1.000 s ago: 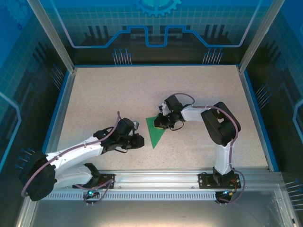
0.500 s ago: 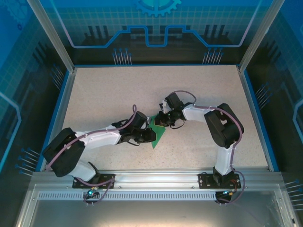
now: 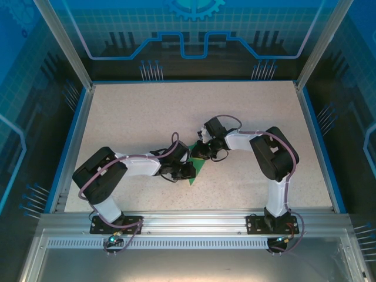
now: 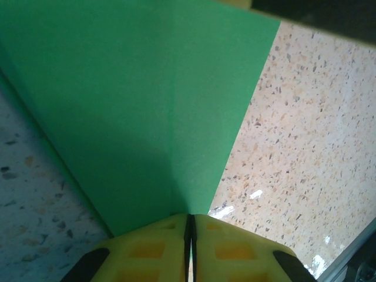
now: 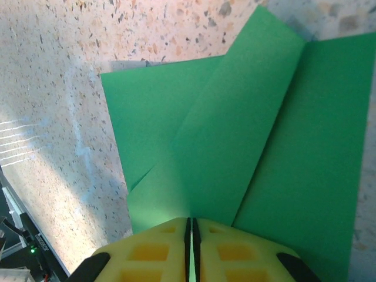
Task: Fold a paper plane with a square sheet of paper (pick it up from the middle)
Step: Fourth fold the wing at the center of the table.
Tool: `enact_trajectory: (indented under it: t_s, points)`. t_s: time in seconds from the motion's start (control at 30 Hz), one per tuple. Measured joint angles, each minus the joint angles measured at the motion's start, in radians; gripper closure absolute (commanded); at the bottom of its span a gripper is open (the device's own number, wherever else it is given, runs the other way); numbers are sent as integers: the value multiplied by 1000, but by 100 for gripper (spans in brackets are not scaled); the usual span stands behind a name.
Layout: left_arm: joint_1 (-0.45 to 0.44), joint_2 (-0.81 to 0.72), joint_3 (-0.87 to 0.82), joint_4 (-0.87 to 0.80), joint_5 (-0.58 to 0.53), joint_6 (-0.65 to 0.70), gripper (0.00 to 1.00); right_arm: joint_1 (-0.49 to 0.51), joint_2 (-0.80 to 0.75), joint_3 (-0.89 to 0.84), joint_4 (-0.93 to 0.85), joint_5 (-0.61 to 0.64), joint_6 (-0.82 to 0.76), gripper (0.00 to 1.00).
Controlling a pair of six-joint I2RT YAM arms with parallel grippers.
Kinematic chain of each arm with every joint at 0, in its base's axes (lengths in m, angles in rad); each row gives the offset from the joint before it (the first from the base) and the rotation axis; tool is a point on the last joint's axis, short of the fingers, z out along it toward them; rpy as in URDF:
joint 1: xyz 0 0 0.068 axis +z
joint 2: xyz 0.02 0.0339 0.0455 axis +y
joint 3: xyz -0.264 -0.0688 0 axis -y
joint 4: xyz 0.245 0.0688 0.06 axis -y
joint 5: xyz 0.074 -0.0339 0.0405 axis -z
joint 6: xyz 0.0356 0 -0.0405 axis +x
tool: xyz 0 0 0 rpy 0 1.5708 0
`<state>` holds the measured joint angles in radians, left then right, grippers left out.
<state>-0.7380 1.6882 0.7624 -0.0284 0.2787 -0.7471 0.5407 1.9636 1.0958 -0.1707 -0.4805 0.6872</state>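
Note:
The green paper (image 3: 198,168) lies on the table's middle as a folded pointed shape, its tip toward the front. In the right wrist view the paper (image 5: 235,129) shows layered flaps with diagonal creases. My right gripper (image 3: 203,154) is shut, and its yellow tips (image 5: 189,222) rest on the paper's far part. From the left, my left gripper (image 3: 188,170) is also shut. Its tips (image 4: 189,220) sit at the near edge of the paper (image 4: 147,106), by a straight crease. Nothing visibly sits between either pair of fingers.
The speckled table (image 3: 147,111) has a blue rim (image 3: 70,141) on the left, back and right. An aluminium rail (image 3: 194,220) with both arm bases runs along the front. The two arms meet over the paper.
My left arm has moved a short way right and down until its shut gripper reached the paper's left side. The right gripper has stayed on the paper, shifting only slightly.

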Motion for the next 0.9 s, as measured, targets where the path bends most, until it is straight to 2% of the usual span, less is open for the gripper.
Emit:
enact_trajectory:
  t_s: [0.47,0.63,0.9]
  points:
    - [-9,-1,-13,24,0,18,87,27,-21,2,-9,-44,-24,86]
    - [-11,-1,-13,24,0,23,87,23,38,34,-12,-42,-19,88]
    - [-49,-19,-34,27,-4,43,86,15,46,42,-16,-55,-10,89]
